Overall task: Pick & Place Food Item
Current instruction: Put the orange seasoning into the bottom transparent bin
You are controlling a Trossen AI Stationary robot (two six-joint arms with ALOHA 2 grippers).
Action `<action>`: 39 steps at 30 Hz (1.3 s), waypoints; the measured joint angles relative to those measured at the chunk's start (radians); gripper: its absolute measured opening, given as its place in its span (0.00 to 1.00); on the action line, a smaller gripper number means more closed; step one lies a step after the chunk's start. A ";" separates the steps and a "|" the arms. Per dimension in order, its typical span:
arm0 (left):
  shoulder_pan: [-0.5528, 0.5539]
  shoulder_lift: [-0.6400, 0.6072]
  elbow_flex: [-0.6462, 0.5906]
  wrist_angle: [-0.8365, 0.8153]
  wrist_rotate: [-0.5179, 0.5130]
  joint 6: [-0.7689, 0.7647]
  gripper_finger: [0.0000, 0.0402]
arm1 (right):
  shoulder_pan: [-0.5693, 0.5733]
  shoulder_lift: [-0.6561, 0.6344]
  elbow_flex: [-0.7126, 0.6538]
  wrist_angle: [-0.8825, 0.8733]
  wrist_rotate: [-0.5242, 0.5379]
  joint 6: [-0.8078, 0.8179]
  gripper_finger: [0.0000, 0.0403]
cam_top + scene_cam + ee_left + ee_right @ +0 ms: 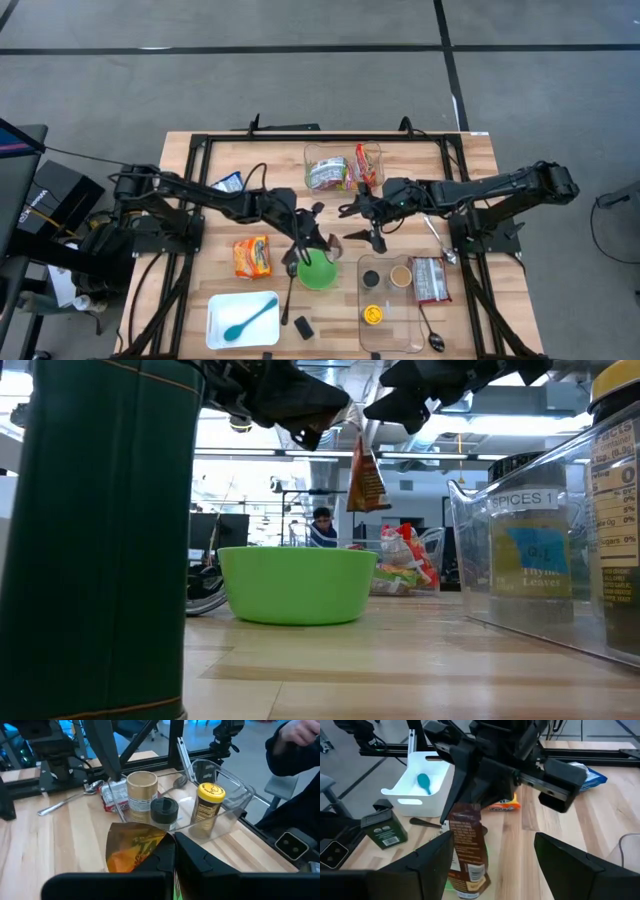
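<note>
**Snack packet hanging over the green bowl**

Nearest the low camera, a dark green tin (95,540) is filling the frame's left side, and a clear bin (560,560) labelled SPICES is crowding the right. Between them the pale wooden table (330,670) is running back to the green bowl (297,585), which is sitting flat on the boards. Above the bowl a brown snack packet (366,478) is dangling upright, clear of the rim. Beyond it, a second clear bin (405,565) with bright packets is standing, and farther back a person (322,525) is sitting in a workshop of dark racks and ceiling lights.

From above, the left gripper (312,235) is reaching over the bowl's far edge with its jaws pinched tight on the packet's top. The right gripper (372,225) is hovering just beside it, jaws spread wide and holding nothing.

The high view alone is showing the whole layout: a white tray (240,320) with a teal spoon (250,318), an orange noodle pack (252,256), a blue packet (228,182) and metal spoons (435,335) near the spice bin.

The left wrist view is looking past the packet (134,851) to a gold-lidded jar (207,810), a black-lidded jar (164,811) and a tan canister (142,795). The right wrist view is showing the packet's printed back (466,851) between its own spread fingers (427,865).
</note>
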 joint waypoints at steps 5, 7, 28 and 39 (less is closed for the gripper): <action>0.000 0.014 0.019 0.001 0.000 0.015 0.00 | 0.000 0.000 0.000 0.012 -0.067 0.002 0.67; 0.000 0.014 0.019 0.003 0.000 0.016 0.00 | 0.001 0.000 0.000 0.031 -0.097 0.002 0.67; -0.015 0.014 0.019 0.007 0.001 0.015 0.00 | -0.010 0.084 0.000 0.135 -0.135 0.013 0.67; -0.016 0.014 0.019 0.009 0.002 0.017 0.00 | -0.002 0.138 0.008 0.184 -0.201 0.010 0.67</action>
